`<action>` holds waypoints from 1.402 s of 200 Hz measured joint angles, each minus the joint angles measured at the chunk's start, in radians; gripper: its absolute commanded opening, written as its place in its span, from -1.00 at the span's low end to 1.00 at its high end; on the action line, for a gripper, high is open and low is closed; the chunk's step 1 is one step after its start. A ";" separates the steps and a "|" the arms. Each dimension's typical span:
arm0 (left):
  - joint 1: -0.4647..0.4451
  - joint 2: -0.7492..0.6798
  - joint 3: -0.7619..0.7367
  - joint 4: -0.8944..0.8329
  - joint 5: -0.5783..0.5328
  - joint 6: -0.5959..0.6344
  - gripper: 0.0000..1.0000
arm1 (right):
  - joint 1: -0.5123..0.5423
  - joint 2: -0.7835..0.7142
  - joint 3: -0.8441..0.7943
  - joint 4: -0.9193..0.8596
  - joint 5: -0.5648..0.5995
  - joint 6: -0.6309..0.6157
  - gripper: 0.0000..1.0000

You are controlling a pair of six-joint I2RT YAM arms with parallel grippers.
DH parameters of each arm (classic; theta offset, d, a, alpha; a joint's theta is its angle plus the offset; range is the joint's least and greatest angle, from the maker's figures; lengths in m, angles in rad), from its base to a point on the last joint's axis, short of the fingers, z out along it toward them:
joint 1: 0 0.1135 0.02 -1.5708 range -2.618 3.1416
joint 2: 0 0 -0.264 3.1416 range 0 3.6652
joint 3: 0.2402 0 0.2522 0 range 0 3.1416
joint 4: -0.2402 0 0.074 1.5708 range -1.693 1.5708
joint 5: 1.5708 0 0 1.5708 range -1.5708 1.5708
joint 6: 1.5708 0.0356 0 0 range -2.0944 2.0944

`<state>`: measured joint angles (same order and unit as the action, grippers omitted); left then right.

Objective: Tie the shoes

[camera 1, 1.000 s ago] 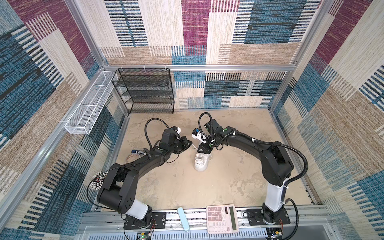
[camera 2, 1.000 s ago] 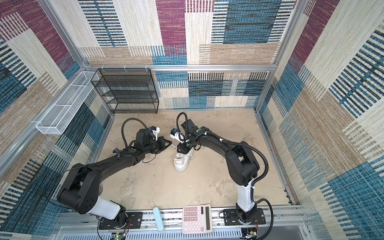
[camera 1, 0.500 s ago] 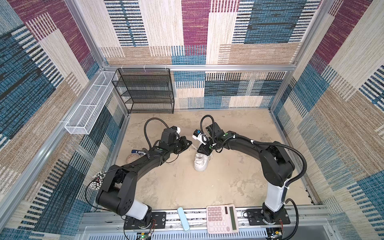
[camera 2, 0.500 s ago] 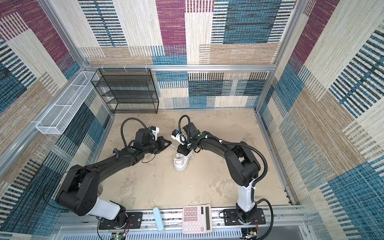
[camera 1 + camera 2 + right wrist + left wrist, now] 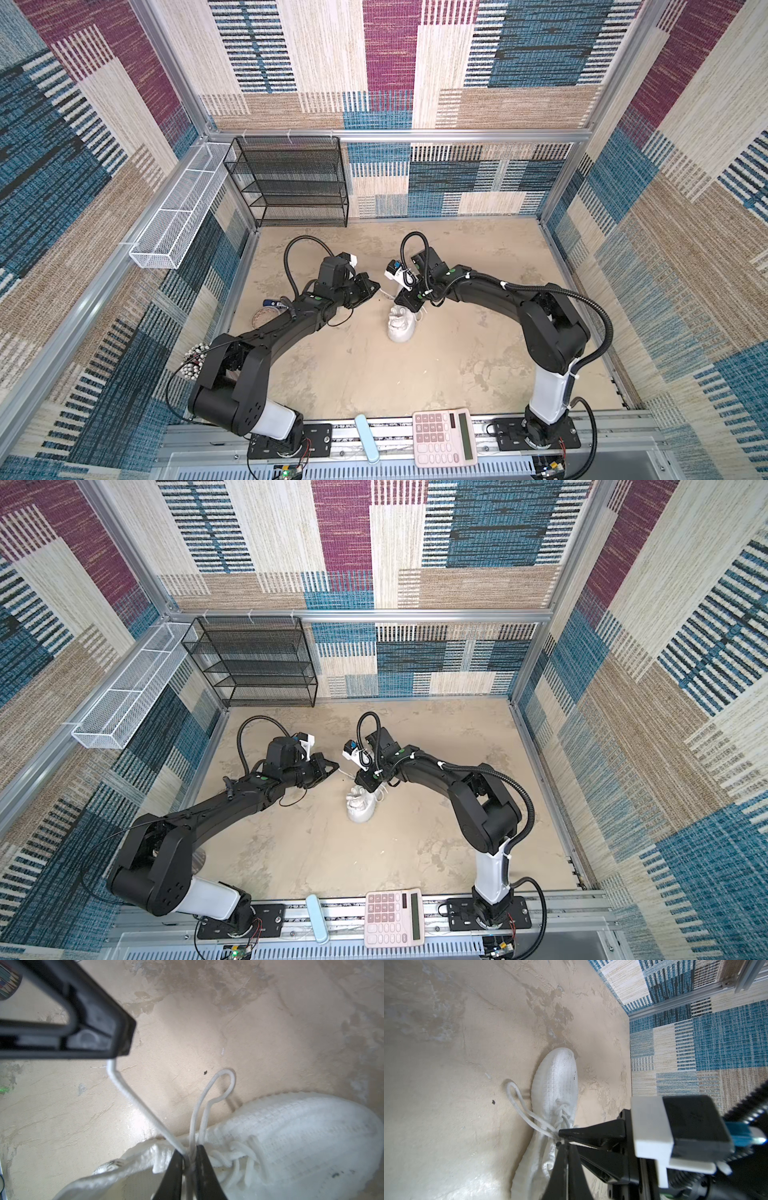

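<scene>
Your shoe (image 5: 401, 328) stands upright on its sole near the middle of the tabletop (image 5: 353, 374), with its toe pointing toward the far edge. Your right hand (image 5: 190, 1157) is down over the top of the lacing. Its two fingers are drawn close together and pinch the laces (image 5: 234, 1153) between them where they cross. Your left hand (image 5: 332, 766) is closed. In both top views it sits a little to the left of the shoe's toe end, apart from the shoe. It grips one strand (image 5: 143, 1107), which runs straight and taut from its tip into the right hand's pinch. A second stretch of lace forms a slack loop (image 5: 225, 1071) lying on the tabletop just beside the shoe.
</scene>
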<state>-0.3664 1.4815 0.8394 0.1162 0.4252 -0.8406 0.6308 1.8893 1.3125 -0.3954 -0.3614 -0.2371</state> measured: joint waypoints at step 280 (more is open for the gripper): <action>0.043 0.092 -0.089 -0.003 0.022 -0.021 0.14 | -0.024 -0.099 0.039 -0.097 0.034 0.027 0.14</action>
<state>-0.3233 1.5730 0.7509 0.1131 0.4473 -0.8612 0.6064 1.7901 1.3514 -0.4919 -0.3275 -0.2096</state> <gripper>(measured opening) 0.568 0.566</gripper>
